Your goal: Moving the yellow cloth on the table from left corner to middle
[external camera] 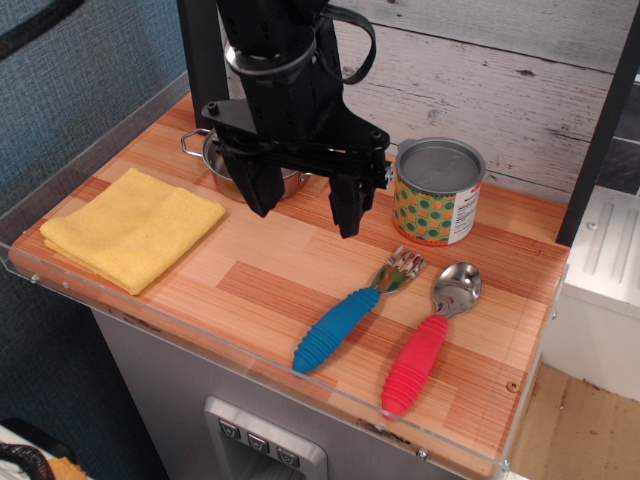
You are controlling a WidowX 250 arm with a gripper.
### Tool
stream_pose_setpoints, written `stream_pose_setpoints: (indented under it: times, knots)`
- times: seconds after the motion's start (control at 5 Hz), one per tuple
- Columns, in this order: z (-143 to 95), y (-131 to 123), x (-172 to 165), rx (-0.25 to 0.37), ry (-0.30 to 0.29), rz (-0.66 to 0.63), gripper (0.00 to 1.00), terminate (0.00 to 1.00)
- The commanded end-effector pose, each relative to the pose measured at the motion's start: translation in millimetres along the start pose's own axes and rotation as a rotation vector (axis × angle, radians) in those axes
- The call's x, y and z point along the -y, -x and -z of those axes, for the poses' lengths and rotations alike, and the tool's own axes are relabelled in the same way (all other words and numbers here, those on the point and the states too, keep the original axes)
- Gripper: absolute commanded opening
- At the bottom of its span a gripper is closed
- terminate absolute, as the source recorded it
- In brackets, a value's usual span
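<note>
the cloth [133,228], yellow and folded with layered edges, lies flat at the table [270,280] corner, left of the claw [305,205]. claw hangs wide, holding nothing. bare planks lie below it; fork [356,308] and spoon [432,337] to its lower right.

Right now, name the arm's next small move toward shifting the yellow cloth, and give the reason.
Probably swing left and descend over the yellow cloth. The gripper hangs open and empty above the middle of the table, while the cloth lies flat in the left corner, untouched. The fingers need to reach it before any grasp.
</note>
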State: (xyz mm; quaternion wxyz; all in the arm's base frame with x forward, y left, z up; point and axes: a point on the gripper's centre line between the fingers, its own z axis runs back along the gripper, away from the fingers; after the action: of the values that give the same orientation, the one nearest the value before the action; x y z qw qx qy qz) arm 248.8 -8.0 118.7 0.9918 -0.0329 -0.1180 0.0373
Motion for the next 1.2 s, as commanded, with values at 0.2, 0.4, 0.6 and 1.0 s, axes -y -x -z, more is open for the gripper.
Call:
stream_pose_setpoints:
  times: [0.2,0.4,0.6,1.0]
  knots:
    - [5.4,-0.3,-13.0,0.001,0.013,-0.043,1.0,0.0]
    - [8.6,-3.6,-33.4,-0.01,-0.054,-0.085,1.0,0.0]
    - [13.2,-5.7,-60.3,-0.003,-0.086,-0.14,1.0,0.0]
    - [37.5,-12.4,-120.0,-0.013,-0.183,-0.232,1.0,0.0]
